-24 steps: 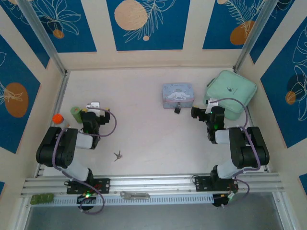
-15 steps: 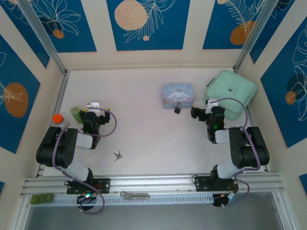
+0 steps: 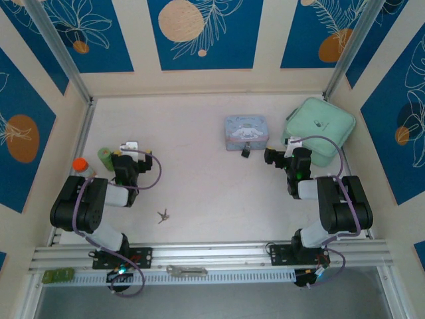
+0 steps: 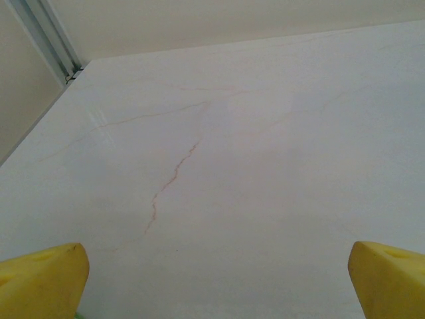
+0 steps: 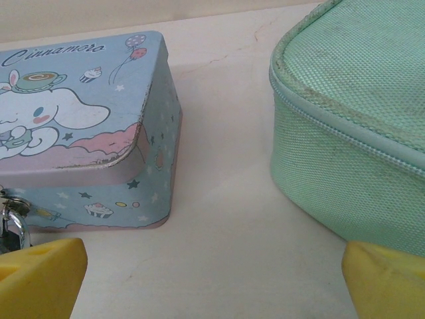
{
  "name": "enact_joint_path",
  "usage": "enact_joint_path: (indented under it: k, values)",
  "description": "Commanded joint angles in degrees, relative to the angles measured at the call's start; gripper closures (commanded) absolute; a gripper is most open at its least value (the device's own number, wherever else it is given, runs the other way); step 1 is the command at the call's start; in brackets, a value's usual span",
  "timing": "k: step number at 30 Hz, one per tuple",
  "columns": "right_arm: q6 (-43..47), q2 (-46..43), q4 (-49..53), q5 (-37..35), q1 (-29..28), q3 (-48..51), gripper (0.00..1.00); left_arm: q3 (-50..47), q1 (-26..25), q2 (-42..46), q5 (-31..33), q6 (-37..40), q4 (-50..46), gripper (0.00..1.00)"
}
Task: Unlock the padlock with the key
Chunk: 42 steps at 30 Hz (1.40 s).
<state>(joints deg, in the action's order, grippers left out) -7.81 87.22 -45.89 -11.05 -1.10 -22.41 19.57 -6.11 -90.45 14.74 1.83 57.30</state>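
Silvery key (image 3: 163,214) lies on the table (image 3: 199,186) near the left end effector (image 4: 212,279), padlock (image 3: 245,151) at the front of the tin (image 3: 246,129) by the right end effector (image 5: 212,279); both gape empty, so grip the key squarely first.

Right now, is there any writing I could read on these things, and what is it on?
"Cinnamoro": cursive lettering on the lid of the pale-blue cartoon tin, next to the drawn balloons.
Small dark mark on the mint-green pouch: too small to read.
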Motion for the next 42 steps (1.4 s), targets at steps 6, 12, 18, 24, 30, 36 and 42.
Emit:
enact_joint_path:
  k: [6,12,18,24,30,36,42]
  values:
    - [2.5,-2.1,-2.5,-3.6,-2.2,0.3,0.01,0.0,-0.6,3.3,0.7,0.1,-1.4,0.0]
    - [6.1,-12.6,10.6,-11.8,-8.6,-2.8,0.01,3.7,-6.5,15.8,11.5,2.6,-17.8,0.01]
    - [1.0,-18.5,28.3,-14.1,-14.9,-9.9,0.01,11.5,-7.8,27.6,11.1,-18.2,-46.8,0.09]
    - [-5.9,-18.1,41.7,-8.4,-20.5,-14.9,0.01,11.9,-8.5,36.9,2.0,-33.9,-67.7,0.14]
    - [-11.5,-14.0,51.5,-4.4,-28.6,-20.2,0.04,10.6,-9.8,44.1,-3.7,-47.3,-86.4,0.19]
    - [-13.1,-9.1,53.8,-8.4,-36.8,-24.0,0.04,7.1,-13.8,48.5,-11.7,-61.6,-99.2,0.3]
    - [-11.7,-3.9,55.9,-9.9,-40.1,-28.4,0.05,2.5,-23.3,51.8,-11.5,-73.7,-99.3,0.38]
